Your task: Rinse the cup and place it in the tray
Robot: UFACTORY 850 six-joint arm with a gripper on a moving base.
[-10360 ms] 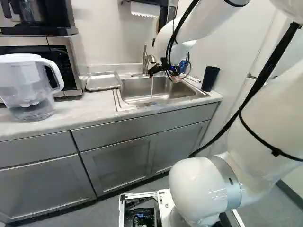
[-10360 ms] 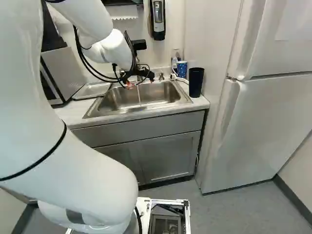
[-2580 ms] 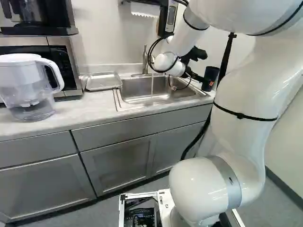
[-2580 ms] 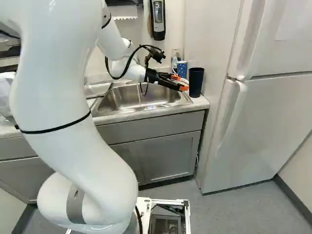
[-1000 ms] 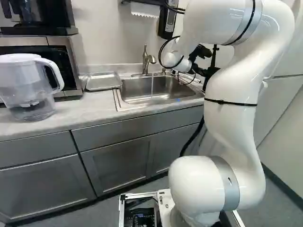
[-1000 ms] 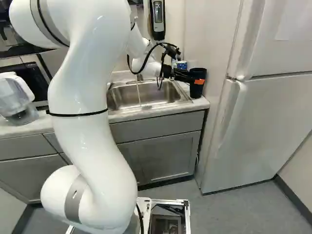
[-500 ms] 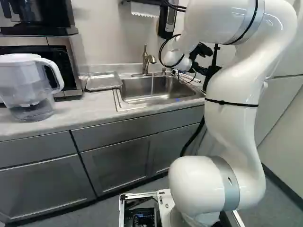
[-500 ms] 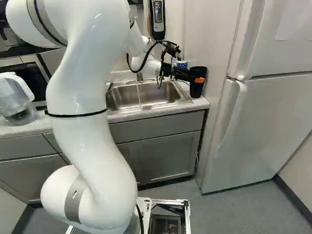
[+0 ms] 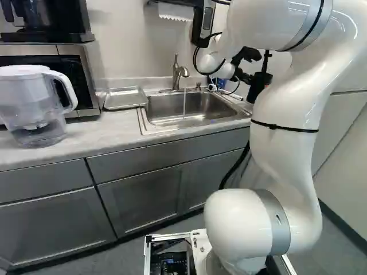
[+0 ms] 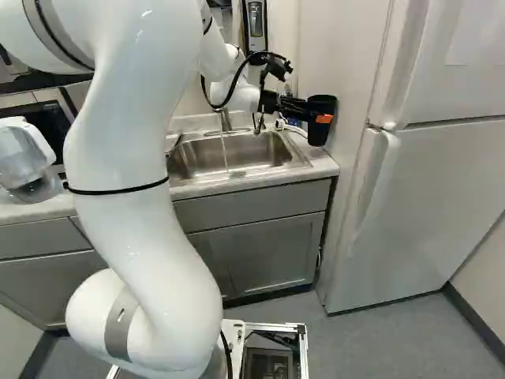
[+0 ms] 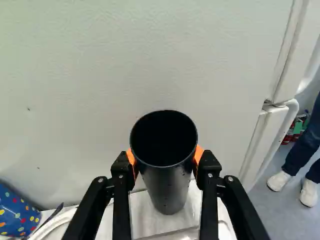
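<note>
Between the orange pads [image 11: 131, 160] of the hand [image 10: 321, 118] was one black cup [image 10: 317, 136], mouth upward. Hand: clasped on it from two sides, held over the counter [image 10: 326, 167] beside the sink [image 10: 237, 164].

Your L base view: clear water pitcher [image 9: 34, 109] on ctr [image 9: 86, 137], w/ microwave [image 9: 74, 71] just behind, coffee mkr [image 9: 49, 23] on top. Gray cabs [image 9: 143, 192] below. Wall: paper towel [image 9: 175, 11] hanging, soap disp. [image 10: 256, 28] beside it. Your R base view: white fridge [image 10: 426, 197] at R, doors closed. Your wrist view: blue cup w/ multicol. dots [image 11: 15, 212].
</note>
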